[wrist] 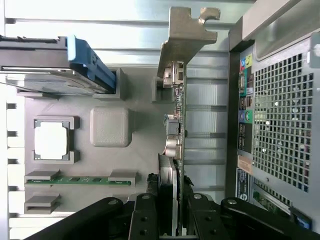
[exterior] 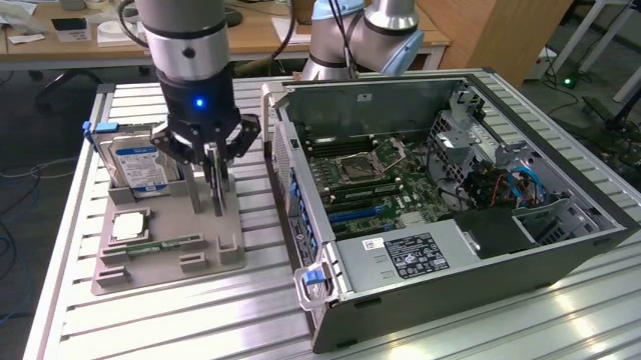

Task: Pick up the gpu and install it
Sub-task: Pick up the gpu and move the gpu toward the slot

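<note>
The gpu (exterior: 215,187) stands on edge over the grey holder tray (exterior: 191,225), a thin card hanging straight down from my gripper (exterior: 209,159). In the wrist view the gpu (wrist: 176,115) appears edge-on, with its silver end bracket (wrist: 187,35) at the far end. My gripper (wrist: 173,200) is shut on the card, a dark finger (wrist: 147,215) pressing each side. The card's lower edge is at the tray's slot; I cannot tell whether it has left the slot. The open computer case (exterior: 451,187) lies beside the tray, on the exterior view's right.
On the tray sit a hard drive (exterior: 140,169) with a blue-white label, a CPU (exterior: 130,225) and a green memory stick (exterior: 165,244). The case's rear panel (wrist: 280,125) is close to the card. A second arm (exterior: 361,37) stands behind the case on the aluminium table (exterior: 200,315).
</note>
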Tool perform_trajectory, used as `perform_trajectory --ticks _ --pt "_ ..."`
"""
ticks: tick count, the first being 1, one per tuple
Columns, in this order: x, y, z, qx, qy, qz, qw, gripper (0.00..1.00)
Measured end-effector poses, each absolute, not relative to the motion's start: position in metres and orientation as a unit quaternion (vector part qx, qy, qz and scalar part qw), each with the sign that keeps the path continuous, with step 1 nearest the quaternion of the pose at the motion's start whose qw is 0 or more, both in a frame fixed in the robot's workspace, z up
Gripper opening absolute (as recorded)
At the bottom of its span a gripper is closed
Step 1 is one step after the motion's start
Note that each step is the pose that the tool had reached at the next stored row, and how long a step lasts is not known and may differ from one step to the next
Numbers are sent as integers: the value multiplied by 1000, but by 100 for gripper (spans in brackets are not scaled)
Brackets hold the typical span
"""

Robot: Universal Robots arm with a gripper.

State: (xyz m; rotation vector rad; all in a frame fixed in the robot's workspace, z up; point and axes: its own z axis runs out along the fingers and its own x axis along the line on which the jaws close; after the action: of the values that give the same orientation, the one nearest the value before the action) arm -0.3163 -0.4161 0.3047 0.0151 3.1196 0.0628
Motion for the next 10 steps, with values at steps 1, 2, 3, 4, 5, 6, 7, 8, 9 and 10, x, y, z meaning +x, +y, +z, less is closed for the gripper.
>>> perform_trajectory --ticks 1,2,3,4,5,6,7,8,9,10 --pt "-316 -416 309 5 1000 20 11 27" --pt "-316 -416 314 5 1000 20 11 27" --pt "-316 -416 318 5 1000 20 11 27" --pt "-316 -416 323 5 1000 20 11 27" --pt "-316 -416 328 5 1000 20 11 27" --pt "-316 -416 332 5 1000 20 11 27" --pt "-316 -416 337 5 1000 20 11 27" --pt "-316 -416 341 5 1000 20 11 27" --pt "-316 -416 346 5 1000 20 11 27" --pt "-316 -416 350 5 1000 20 11 27"
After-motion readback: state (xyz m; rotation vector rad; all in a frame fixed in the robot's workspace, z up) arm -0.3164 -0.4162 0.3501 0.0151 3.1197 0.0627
